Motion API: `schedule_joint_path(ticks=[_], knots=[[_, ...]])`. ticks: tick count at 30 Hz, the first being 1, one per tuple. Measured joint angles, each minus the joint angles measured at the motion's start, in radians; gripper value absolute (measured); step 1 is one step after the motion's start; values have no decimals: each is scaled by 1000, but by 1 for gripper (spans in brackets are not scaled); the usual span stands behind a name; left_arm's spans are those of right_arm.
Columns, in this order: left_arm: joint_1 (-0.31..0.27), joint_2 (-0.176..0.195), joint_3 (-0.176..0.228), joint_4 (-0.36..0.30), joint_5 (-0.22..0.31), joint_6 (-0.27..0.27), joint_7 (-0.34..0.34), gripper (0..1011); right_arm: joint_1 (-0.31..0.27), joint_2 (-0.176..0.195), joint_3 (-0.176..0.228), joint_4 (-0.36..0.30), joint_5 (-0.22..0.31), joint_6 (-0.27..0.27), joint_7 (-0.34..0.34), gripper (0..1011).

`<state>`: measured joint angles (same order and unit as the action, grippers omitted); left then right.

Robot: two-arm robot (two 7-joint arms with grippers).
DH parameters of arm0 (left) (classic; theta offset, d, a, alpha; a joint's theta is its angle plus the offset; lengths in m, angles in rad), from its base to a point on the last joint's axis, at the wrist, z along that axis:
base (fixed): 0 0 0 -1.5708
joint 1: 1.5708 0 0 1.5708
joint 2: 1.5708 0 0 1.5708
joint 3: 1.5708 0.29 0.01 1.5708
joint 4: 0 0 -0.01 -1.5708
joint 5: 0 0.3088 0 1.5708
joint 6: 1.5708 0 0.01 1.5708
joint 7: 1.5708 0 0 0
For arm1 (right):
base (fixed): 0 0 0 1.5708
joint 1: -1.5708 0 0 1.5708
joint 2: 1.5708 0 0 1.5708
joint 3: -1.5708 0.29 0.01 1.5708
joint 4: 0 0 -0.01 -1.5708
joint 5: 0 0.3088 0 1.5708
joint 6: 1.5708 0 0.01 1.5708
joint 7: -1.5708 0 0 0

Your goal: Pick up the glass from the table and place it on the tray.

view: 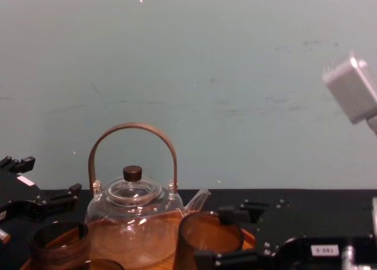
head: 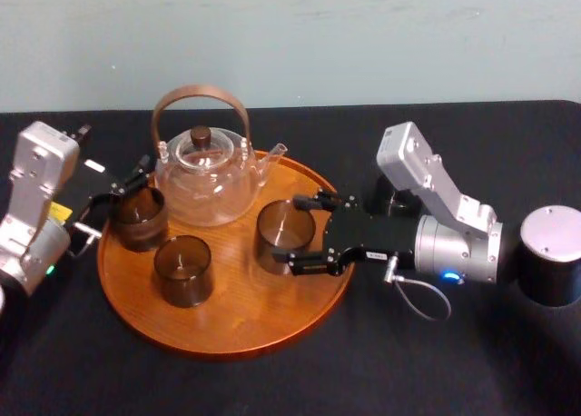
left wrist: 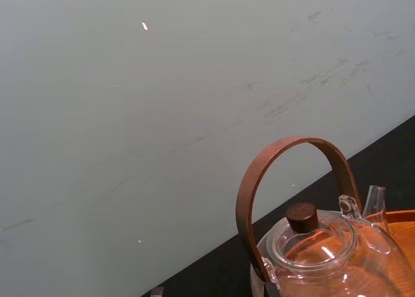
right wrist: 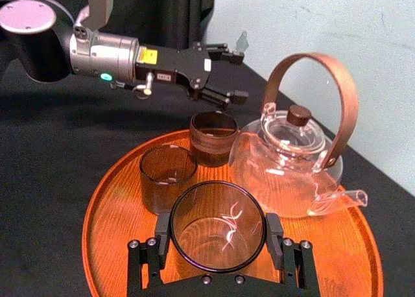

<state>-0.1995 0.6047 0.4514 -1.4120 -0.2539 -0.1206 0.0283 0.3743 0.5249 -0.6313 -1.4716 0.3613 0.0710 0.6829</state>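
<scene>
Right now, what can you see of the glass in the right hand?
The glass is a short, smoky-brown, see-through tumbler, round, open at the top and empty. It is upright and held in the air above the right part of the tray, to the right of the teapot and apart from it. The right hand grips it from the right, pressing against both of its sides.

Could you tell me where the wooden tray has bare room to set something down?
The round orange-brown wooden tray is bare along its near rim, in front of the middle dark glass and the right dark glass. Its back is crowded: clear glass teapot, left dark glass, left gripper beside it, right gripper around the right glass.
</scene>
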Motion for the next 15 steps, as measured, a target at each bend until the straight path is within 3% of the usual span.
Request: schedule_joint_path(ticks=[15], knots=[[0,0,0,0,0,0,0,1001,-17,-19,-22,54,-27,-22,-12,898]])
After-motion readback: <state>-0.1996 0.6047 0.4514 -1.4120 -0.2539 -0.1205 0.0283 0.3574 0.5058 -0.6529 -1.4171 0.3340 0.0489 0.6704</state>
